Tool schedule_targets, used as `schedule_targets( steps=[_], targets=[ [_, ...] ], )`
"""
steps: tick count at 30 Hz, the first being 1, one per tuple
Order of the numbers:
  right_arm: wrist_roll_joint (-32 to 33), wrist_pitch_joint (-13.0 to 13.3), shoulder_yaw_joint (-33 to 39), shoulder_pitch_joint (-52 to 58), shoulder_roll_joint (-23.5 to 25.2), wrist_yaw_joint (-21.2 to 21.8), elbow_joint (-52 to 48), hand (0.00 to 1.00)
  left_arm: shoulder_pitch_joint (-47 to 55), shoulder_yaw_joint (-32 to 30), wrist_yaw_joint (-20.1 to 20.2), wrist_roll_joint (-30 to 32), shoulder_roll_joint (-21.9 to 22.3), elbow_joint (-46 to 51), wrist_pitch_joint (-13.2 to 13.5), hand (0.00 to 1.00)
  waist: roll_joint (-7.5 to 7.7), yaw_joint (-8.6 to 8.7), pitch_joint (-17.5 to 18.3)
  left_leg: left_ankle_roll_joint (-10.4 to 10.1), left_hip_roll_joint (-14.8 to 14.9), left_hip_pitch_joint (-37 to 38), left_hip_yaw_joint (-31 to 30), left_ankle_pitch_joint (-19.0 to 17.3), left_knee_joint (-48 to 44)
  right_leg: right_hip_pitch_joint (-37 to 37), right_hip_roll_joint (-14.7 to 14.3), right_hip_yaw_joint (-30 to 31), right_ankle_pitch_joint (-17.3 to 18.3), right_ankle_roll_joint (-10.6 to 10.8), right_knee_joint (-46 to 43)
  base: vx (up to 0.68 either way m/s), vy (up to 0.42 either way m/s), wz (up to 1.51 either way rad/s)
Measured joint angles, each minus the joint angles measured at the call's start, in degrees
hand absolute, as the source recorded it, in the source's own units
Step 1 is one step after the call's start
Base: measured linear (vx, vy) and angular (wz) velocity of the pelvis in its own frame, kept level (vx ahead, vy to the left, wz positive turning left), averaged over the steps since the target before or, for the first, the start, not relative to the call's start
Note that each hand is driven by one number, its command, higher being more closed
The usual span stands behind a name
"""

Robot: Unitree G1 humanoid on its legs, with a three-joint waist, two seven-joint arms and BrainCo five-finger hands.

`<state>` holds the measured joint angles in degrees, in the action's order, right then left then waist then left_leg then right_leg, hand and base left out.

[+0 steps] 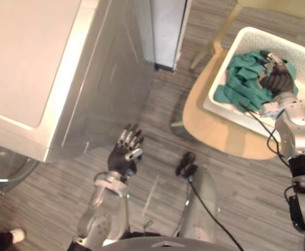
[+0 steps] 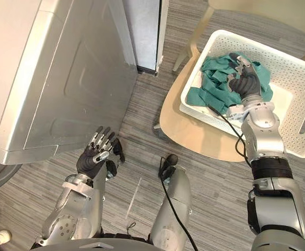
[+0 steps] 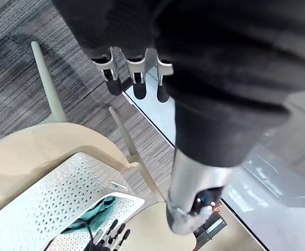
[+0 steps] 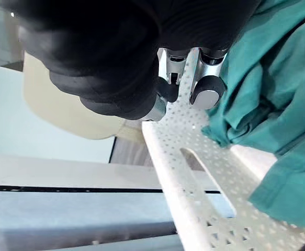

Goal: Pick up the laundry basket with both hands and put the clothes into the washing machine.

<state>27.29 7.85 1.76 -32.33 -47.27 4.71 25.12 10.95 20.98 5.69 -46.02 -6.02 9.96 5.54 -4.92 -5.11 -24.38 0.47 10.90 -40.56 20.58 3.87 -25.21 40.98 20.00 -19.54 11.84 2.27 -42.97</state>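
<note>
Through the head camera, my right hand (image 1: 277, 81) is lying on the green clothes (image 1: 241, 81) inside the white basket (image 1: 246, 34), which is sitting on a wooden chair (image 1: 220, 137). My left hand (image 1: 123, 156) is hanging over the floor beside the washing machine (image 1: 32, 68), well apart from the basket. Its fingers are straight and slightly spread, holding nothing. The risk I am weighing is that lifting with one hand alone would probably be tipping the basket off the chair and spilling the clothes.

In the left wrist view, my left fingers (image 3: 138, 89) are pointing straight out, with the basket (image 3: 53, 201) and the chair (image 3: 32, 151) far beyond their tips. Swinging across, I could be knocking the chair's back or the machine's side.

In the right wrist view, my right fingers (image 4: 207, 94) are sitting over the clothes inside the basket, with the holed wall and the handle slot beyond them. I cannot tell whether they are pinching cloth or nothing. If they are catching cloth rather than the handle, pulling up would be dragging clothes out and leaving the basket behind.
</note>
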Motion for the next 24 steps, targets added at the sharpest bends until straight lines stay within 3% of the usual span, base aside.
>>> schedule_targets(
  steps=[5, 6, 11, 17, 20, 24],
  targets=[
    [-0.04, 0.11, 2.21, 1.28, 1.90, -0.35, -4.41, 1.00, -0.01, 0.08, -0.01, 0.04, -0.72, 0.02, 0.00, 0.00, 0.45, -0.01, -0.11, 0.07, 0.03, 1.05, -0.06, -0.14, -0.13, -1.43, -0.06, -0.23, -0.10, 0.12, 0.56, 0.01, -0.061, -0.01],
    [-0.08, 0.29, 2.91, 1.52, 1.95, -0.35, -5.01, 0.00, -0.01, 0.29, -0.01, 0.04, -0.72, 0.02, 0.00, 0.00, 0.45, -0.09, -0.12, 0.06, 0.05, 1.03, -0.05, -0.14, -0.10, -1.45, -0.12, -0.25, -0.11, 0.10, 0.74, 0.00, -0.059, -0.02],
    [-3.40, 0.26, 3.90, 0.78, 1.44, -2.13, -4.16, 0.00, -0.01, 1.16, -0.11, 0.05, -0.77, 0.02, 0.01, 0.00, 0.53, 0.05, -0.17, 0.23, 0.27, 0.89, 0.02, -0.25, 0.05, -1.89, -0.41, -0.67, -0.75, 0.11, 2.10, 0.02, -0.052, -0.03],
    [-12.41, -2.21, 2.24, -9.60, -4.82, -3.66, 11.08, 0.00, 0.09, 1.53, -0.68, 0.13, -0.80, 0.67, 0.07, 0.00, 0.64, 0.03, -0.23, 0.59, 0.72, -2.02, 0.49, -0.18, 0.31, 0.74, -1.07, -0.94, -2.46, -0.07, 3.90, 0.03, -0.034, -0.07],
    [-16.62, -3.64, -2.25, -13.66, -6.71, -3.95, 18.91, 0.00, 0.37, 1.04, -0.85, 0.14, -0.67, 1.11, 0.04, 0.00, 1.24, 0.44, -0.59, 1.14, 0.96, -2.95, 0.71, -0.42, -1.67, 2.25, -0.80, 0.03, -2.01, -0.07, 1.58, 0.05, -0.073, -0.01],
    [-20.32, -4.65, -13.99, -20.88, -7.20, -4.11, 27.70, 0.00, 3.54, -0.14, -0.68, 0.12, -0.69, 5.15, 0.08, 0.00, 1.35, -0.74, -0.73, 0.43, 5.60, -8.23, -2.55, -7.64, -16.49, 5.22, -2.33, 2.35, 2.89, -0.72, -7.48, 0.00, -0.146, -0.31]
  ],
)
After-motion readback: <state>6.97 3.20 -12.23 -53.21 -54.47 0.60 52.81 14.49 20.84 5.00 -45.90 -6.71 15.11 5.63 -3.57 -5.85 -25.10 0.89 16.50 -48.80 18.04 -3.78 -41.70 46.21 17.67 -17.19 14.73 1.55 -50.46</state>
